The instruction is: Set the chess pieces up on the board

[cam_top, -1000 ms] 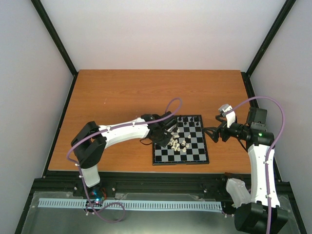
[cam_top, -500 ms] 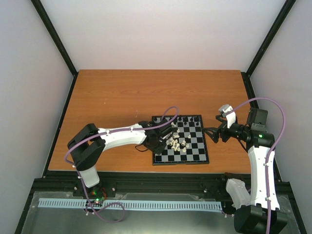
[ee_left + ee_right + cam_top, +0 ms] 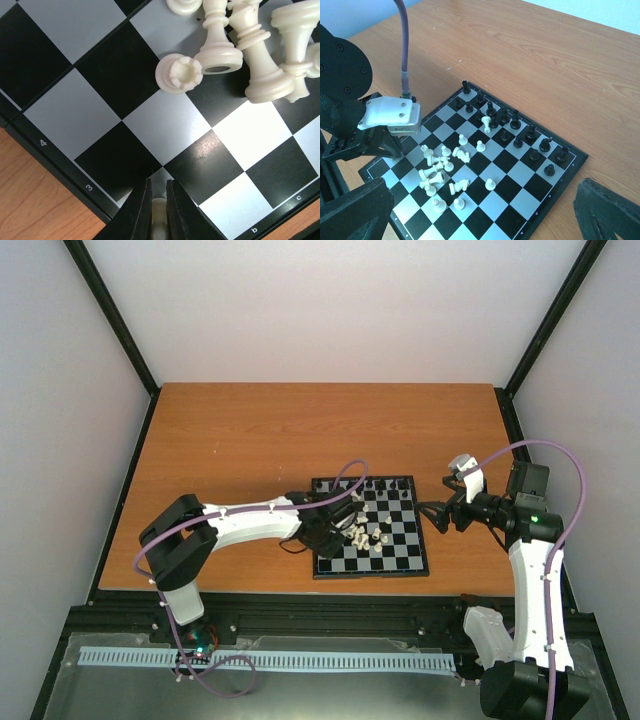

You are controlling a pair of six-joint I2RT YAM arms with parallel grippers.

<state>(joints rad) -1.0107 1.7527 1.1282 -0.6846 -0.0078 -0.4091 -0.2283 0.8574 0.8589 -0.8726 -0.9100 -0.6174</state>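
L hand [image 3: 158, 192] pinches cream piece [image 3: 159, 217], mostly hidden; R hand [image 3: 432, 514] wide, empty.

orange-brown wooden table [image 3: 250, 440] | white walls [image 3: 330, 310] behind | black frame posts [image 3: 110, 315] | pale slotted strip [image 3: 320, 660] near edge

The left claw [image 3: 158, 189] hides most of the cream piece [image 3: 158, 212] it pinches, kind unclear.

A wooden table [image 3: 250, 430] carries the board [image 3: 400, 556] near its front edge.
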